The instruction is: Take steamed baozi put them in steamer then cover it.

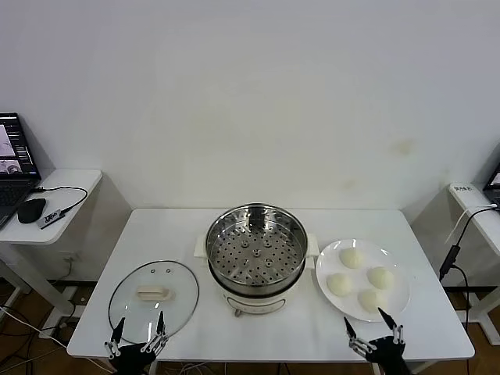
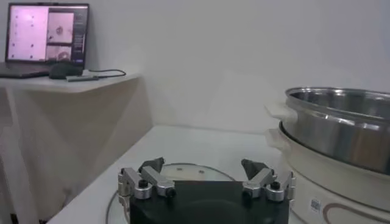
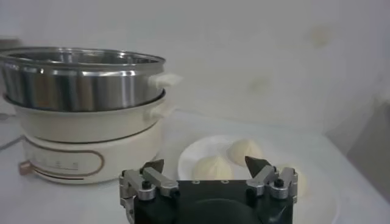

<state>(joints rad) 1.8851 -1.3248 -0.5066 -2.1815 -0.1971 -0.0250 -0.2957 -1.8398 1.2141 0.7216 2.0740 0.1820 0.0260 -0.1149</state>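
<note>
The steamer (image 1: 256, 258) stands open mid-table, steel pot with a perforated tray on a white base; it also shows in the left wrist view (image 2: 332, 143) and the right wrist view (image 3: 85, 109). Several cream-white baozi (image 1: 361, 279) lie on a white plate (image 1: 398, 301) to its right, also in the right wrist view (image 3: 212, 167). The glass cover (image 1: 153, 297) with its cream handle lies flat on the table to the steamer's left, also in the left wrist view (image 2: 183, 173). My left gripper (image 1: 138, 332) is open at the table's front edge, just before the cover. My right gripper (image 1: 375, 328) is open at the front edge before the plate.
The white table (image 1: 312, 328) stands against a white wall. A side table at the left (image 1: 55, 195) holds a laptop (image 1: 14, 160), a mouse and a cable. Another side table with cables is at the right edge (image 1: 473, 199).
</note>
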